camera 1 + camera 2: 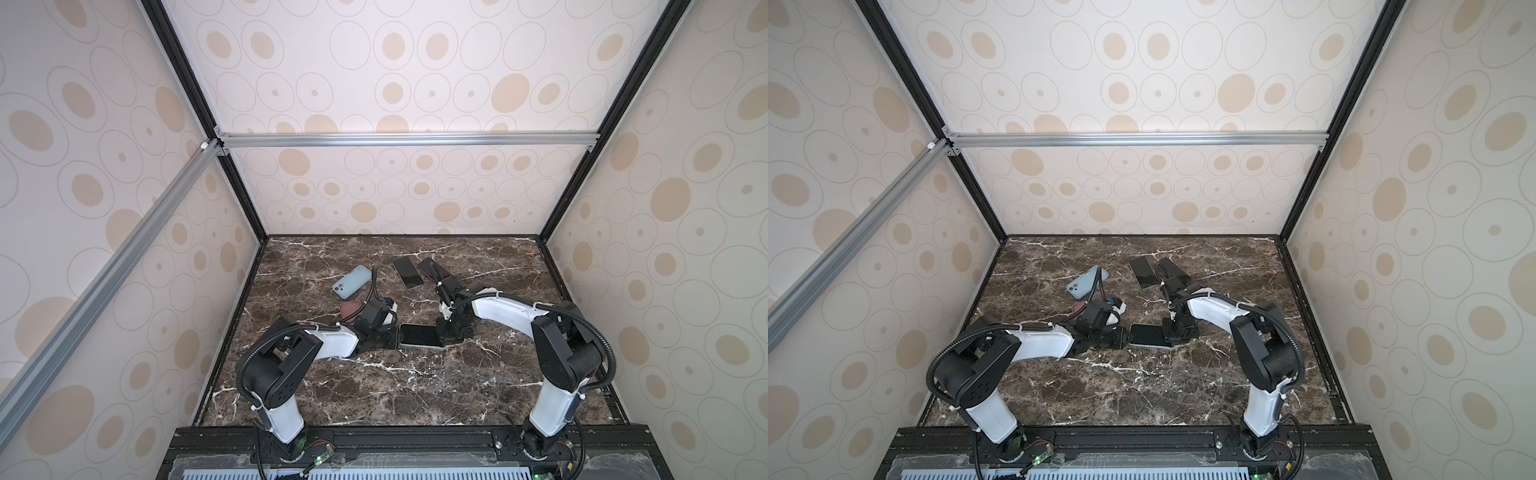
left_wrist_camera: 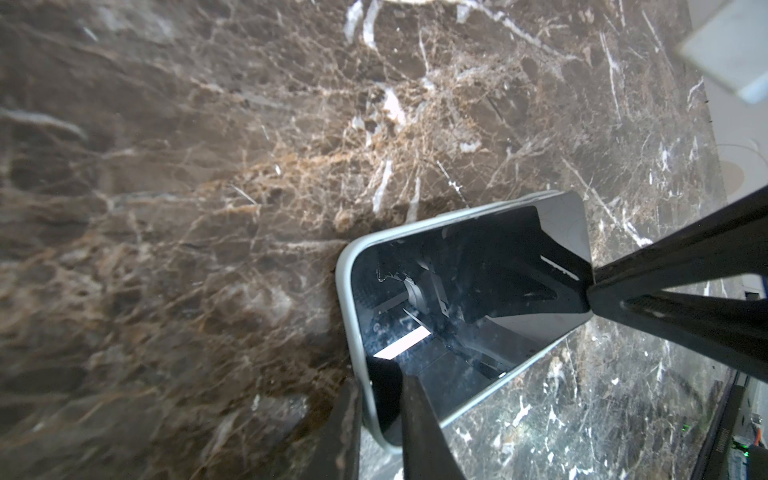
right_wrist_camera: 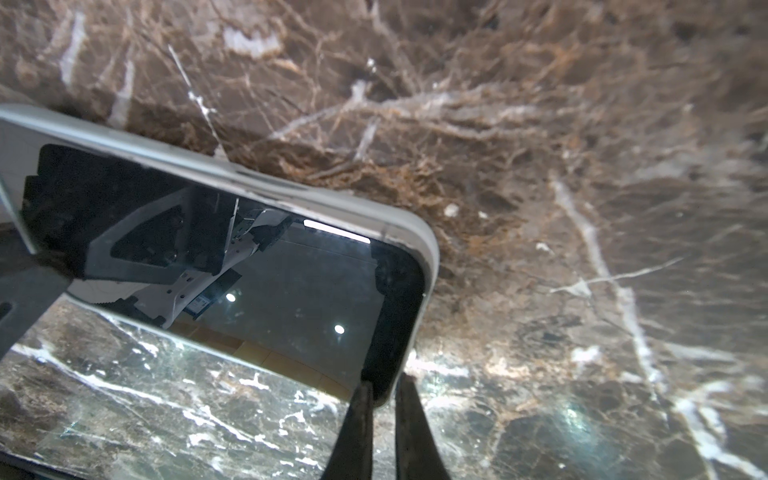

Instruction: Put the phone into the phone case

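A black-screened phone (image 1: 417,334) (image 1: 1146,334) lies flat mid-table inside a pale grey phone case (image 2: 349,291) (image 3: 332,199), whose rim shows round the glass (image 2: 457,291) (image 3: 291,299). My left gripper (image 1: 392,337) (image 2: 380,415) is shut on the left end, one finger outside the rim and one over the screen. Shut on the opposite end, my right gripper (image 1: 442,337) (image 3: 384,399) pinches a corner of the case. Each wrist view shows the other arm's fingers (image 2: 665,291) (image 3: 29,299) at the phone's far end.
Toward the back of the marble table (image 1: 415,399) lie a light blue phone (image 1: 351,282), a black phone (image 1: 408,272) and a dark maroon one (image 1: 430,268). A brown item (image 1: 350,309) shows partly behind my left wrist. Walls enclose three sides.
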Controlling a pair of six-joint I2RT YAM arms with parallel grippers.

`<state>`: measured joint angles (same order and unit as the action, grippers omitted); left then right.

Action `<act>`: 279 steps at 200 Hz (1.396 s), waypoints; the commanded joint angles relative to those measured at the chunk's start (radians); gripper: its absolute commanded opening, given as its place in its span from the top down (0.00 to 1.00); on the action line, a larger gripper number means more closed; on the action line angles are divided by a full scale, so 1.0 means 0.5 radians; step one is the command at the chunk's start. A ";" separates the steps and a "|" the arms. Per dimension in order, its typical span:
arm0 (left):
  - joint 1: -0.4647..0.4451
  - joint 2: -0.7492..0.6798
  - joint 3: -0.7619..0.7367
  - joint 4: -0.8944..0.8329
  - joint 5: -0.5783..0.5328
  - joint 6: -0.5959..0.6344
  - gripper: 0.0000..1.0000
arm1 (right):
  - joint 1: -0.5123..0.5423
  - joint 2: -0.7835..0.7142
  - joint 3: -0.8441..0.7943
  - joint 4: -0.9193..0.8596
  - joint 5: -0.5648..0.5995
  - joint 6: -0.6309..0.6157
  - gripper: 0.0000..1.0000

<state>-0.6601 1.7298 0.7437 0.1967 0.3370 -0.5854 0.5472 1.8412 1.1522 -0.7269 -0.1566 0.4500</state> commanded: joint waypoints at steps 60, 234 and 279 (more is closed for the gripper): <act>-0.069 0.137 -0.092 -0.325 0.061 -0.026 0.82 | 0.162 0.651 -0.292 0.489 0.005 0.030 0.89; -0.068 0.097 -0.098 -0.338 0.038 -0.044 0.82 | 0.179 0.807 -0.266 0.448 0.107 0.075 0.89; -0.067 0.096 -0.094 -0.340 0.032 -0.045 0.82 | 0.182 0.800 -0.269 0.447 0.102 0.071 0.89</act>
<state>-0.6601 1.7256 0.7372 0.1963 0.3332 -0.6056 0.5812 1.8805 1.1851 -0.7567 -0.0834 0.4850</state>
